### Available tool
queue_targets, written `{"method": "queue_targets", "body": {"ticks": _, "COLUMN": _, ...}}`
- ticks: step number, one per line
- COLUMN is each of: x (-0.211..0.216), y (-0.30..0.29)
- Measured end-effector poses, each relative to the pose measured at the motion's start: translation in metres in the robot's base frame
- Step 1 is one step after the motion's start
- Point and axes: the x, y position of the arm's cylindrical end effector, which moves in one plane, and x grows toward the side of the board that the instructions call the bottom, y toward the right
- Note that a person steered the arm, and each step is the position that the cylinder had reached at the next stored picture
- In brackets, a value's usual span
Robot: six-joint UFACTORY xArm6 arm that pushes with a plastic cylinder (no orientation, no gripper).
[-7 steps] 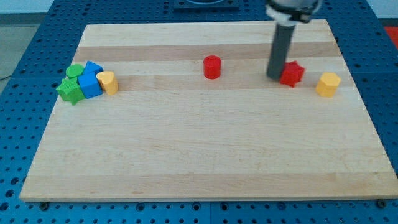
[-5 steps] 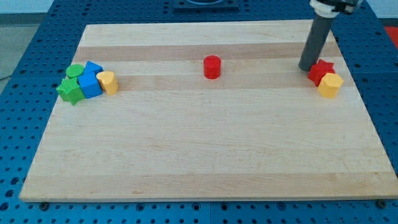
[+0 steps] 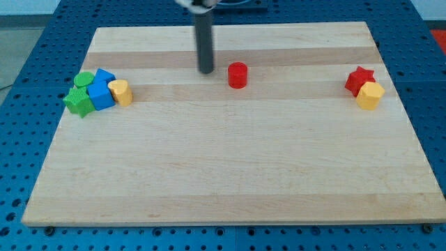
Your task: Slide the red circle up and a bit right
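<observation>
Board (image 3: 230, 167) open around red circle (image 3: 237, 74).

Rod (image 3: 204, 35) cut off at top

This looks like a robotics lab bench: a pale wooden board (image 3: 230, 160) lies on a blue metal table (image 3: 28, 42) drilled with a regular grid of holes, seen past every edge of the board; perhaps an optical breadboard.

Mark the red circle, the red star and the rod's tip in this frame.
red circle (image 3: 238, 74), camera view, middle of its side.
red star (image 3: 358, 79), camera view, its top face.
my tip (image 3: 206, 71), camera view, the rod's very end, just left of the red circle.
</observation>
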Motion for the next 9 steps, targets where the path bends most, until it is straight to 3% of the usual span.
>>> {"method": "queue_targets", "body": {"ticks": 1, "x": 0.039, "y": -0.001}}
{"method": "queue_targets", "body": {"ticks": 2, "x": 0.037, "y": 0.074}}
{"method": "queue_targets", "body": {"ticks": 3, "x": 0.003, "y": 0.133}}
{"method": "queue_targets", "body": {"ticks": 4, "x": 0.012, "y": 0.124}}
{"method": "queue_targets", "body": {"ticks": 5, "x": 0.033, "y": 0.036}}
{"method": "queue_targets", "body": {"ticks": 6, "x": 0.009, "y": -0.008}}
{"method": "queue_targets", "body": {"ticks": 7, "x": -0.029, "y": 0.033}}
{"method": "queue_targets", "body": {"ticks": 8, "x": -0.045, "y": 0.136}}
{"method": "queue_targets", "body": {"ticks": 9, "x": -0.047, "y": 0.200}}
